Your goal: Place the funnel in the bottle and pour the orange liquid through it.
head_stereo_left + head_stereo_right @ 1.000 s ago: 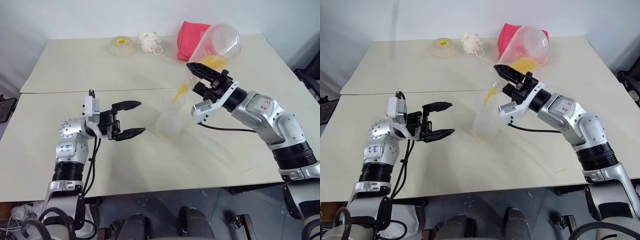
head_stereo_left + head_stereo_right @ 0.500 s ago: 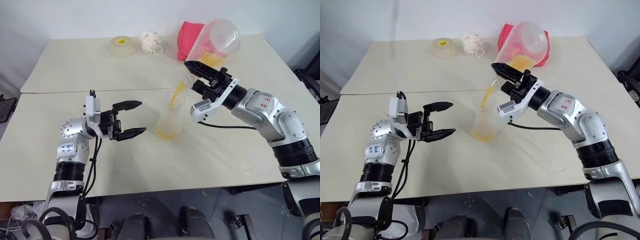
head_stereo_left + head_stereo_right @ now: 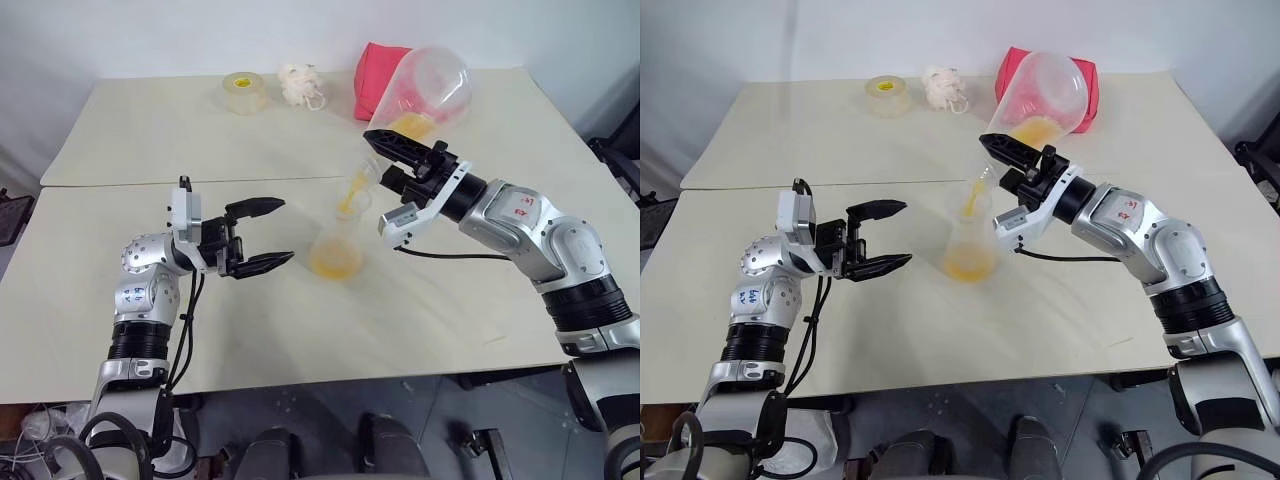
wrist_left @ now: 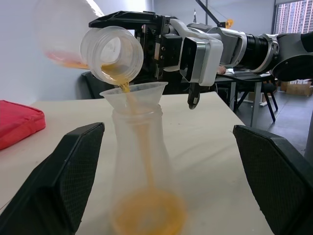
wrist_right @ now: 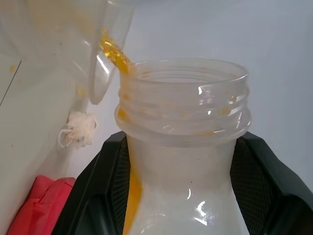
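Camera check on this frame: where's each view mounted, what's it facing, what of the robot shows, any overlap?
Left and right eye views: head stereo pair, looking forward and down over the table; both arms show, left gripper open, right gripper holding the tilted flask.
Left wrist view: along its own fingers at the bottle with the funnel; the right gripper shows.
Right wrist view: along its fingers clamping the flask's neck.
Shared: all show the orange liquid pouring.
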Tool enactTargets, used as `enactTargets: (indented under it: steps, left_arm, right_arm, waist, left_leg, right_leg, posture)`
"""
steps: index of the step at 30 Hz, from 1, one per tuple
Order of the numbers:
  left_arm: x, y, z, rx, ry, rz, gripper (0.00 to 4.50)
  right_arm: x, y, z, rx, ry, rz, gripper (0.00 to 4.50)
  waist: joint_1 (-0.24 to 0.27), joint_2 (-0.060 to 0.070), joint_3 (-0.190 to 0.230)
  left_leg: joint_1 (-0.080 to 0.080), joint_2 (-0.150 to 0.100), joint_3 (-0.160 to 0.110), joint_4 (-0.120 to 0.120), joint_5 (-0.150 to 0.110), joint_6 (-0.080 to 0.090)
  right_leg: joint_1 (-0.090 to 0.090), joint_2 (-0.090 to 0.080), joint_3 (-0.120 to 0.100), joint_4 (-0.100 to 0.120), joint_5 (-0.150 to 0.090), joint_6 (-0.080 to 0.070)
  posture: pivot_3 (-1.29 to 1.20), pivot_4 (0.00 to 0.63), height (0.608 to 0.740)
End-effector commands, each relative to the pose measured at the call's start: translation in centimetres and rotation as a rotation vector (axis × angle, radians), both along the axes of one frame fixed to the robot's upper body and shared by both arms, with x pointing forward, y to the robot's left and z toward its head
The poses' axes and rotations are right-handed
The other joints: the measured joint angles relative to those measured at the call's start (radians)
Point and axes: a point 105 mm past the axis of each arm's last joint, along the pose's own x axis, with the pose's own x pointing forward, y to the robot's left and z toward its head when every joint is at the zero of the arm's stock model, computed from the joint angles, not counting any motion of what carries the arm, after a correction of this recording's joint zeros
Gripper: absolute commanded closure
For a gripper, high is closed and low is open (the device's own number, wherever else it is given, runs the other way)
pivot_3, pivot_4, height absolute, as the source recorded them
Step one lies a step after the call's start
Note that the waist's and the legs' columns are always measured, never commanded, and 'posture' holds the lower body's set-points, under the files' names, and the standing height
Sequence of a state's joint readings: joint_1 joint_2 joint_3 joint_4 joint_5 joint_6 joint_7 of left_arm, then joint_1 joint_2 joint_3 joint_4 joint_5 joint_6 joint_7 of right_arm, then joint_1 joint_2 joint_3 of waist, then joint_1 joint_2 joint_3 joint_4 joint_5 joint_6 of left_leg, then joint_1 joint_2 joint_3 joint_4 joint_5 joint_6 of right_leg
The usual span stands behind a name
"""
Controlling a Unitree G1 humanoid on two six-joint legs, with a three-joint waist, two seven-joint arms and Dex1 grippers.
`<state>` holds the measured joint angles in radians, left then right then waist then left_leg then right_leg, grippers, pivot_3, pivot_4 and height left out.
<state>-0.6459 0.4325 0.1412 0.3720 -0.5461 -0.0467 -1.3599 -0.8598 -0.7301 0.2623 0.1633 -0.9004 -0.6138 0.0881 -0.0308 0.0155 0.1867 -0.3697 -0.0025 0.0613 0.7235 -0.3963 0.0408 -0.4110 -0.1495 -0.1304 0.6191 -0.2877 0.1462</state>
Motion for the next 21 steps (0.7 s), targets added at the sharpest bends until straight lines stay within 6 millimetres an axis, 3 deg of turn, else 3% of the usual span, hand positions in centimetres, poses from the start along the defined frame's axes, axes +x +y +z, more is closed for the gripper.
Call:
enactTargets:
  steps: [1,21]
  left_arm:
    - [-0.16,0.01,0.91,-0.022,-0.040,0.000,0.00]
    - [-0.09,0.22,0.98,-0.021,-0.040,0.001,0.00]
  right_arm:
    - [-0.67,0.14,1.99,0.017,-0.072,0.029,2.05]
    - [-0.65,0.08,2.31,-0.031,-0.131,0.049,2.05]
  waist:
    - [0.000,0.000,0.000]
    - [0.000,0.000,0.000]
  left_leg:
    - [0.000,0.000,0.000,0.000,0.000,0.000]
    - [0.000,0.000,0.000,0.000,0.000,0.000]
  right_leg:
    - [0.000,0.000,0.000,0.000,0.000,0.000]
    - [0.000,0.000,0.000,0.000,0.000,0.000]
  posture:
    - [0.00,0.150,0.740]
    - [0.00,0.150,0.740]
